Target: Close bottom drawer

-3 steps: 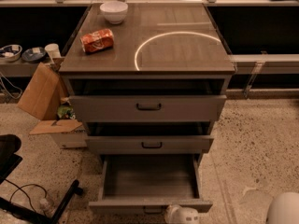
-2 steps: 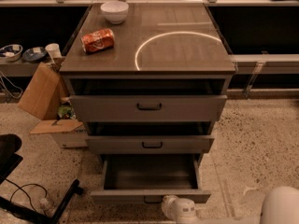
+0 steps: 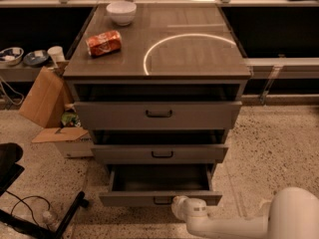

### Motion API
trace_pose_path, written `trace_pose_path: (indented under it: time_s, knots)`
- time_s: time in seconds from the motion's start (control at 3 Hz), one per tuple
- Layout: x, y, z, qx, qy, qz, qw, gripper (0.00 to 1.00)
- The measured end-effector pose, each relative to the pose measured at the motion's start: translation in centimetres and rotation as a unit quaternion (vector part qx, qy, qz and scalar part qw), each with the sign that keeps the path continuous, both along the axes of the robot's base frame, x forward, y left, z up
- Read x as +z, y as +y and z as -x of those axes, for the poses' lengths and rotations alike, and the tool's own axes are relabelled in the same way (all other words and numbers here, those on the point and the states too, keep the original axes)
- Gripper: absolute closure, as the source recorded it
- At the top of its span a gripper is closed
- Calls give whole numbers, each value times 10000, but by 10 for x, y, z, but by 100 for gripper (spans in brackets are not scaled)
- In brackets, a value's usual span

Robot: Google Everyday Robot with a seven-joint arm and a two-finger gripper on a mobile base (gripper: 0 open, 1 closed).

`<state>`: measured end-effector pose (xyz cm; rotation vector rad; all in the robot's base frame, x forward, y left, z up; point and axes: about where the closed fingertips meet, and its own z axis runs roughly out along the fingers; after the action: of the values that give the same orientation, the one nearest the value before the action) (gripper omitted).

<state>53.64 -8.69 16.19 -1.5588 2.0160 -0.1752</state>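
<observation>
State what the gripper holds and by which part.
Cannot tell: the white gripper sits at the front panel of the grey-brown bottom drawer, right of its small dark handle.

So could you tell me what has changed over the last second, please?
The tool, at the front of the bottom drawer, right of its handle, has advanced toward the cabinet, and the drawer has slid partly in, not yet shut. The upper drawers, can and bowl stayed put.
</observation>
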Motion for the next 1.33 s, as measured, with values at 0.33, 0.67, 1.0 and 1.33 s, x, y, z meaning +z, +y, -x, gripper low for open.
trace_pose_path:
  time_s: [0.33,0.67,1.0,1.33]
  knots:
    - [0,0,0,0,0,0,10000,100]
    - [2,0,-13,-37,0,-21,10000,100]
    - [2,-1,-13,-37,0,-21,10000,75]
    - [2,-1,-13,-37,0,-21,10000,52]
